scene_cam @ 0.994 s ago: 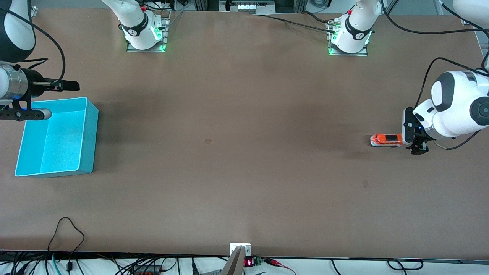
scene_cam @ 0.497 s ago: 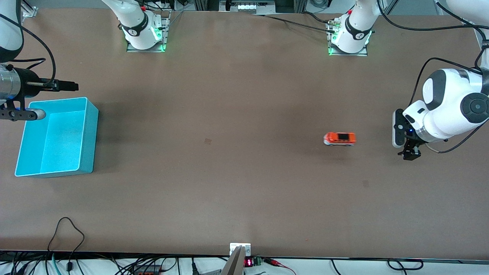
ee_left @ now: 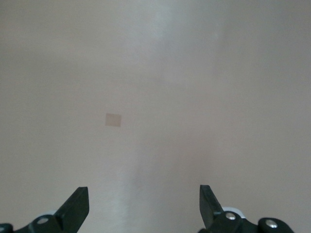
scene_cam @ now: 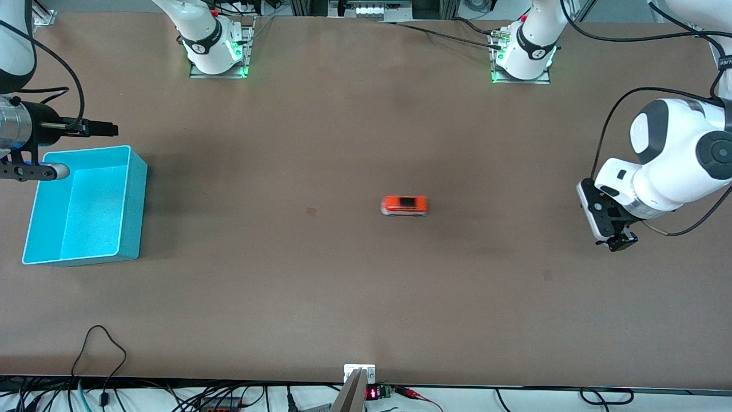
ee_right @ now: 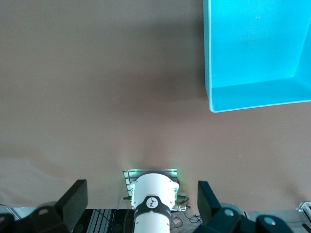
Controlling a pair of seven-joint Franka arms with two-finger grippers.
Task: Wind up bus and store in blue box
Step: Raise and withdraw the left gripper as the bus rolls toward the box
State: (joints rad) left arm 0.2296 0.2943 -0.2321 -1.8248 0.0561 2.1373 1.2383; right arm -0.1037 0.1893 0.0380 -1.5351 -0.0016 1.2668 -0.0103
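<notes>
Front view: small orange toy bus [scene_cam: 404, 205] is sitting mid-desk, apparently released to roll toward light blue plastic box [scene_cam: 130, 206]; I'm keeping left pincer [scene_cam: 616, 240] and right pincer [scene_cam: 100, 128] wide, empty.

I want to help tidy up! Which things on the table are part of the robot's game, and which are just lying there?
Part of the job:
- the bus, out on the open middle of the table
- the blue box, at the right arm's end of the table

Just lying about:
- a small square patch on the table
- cables at the table's near edge
</notes>
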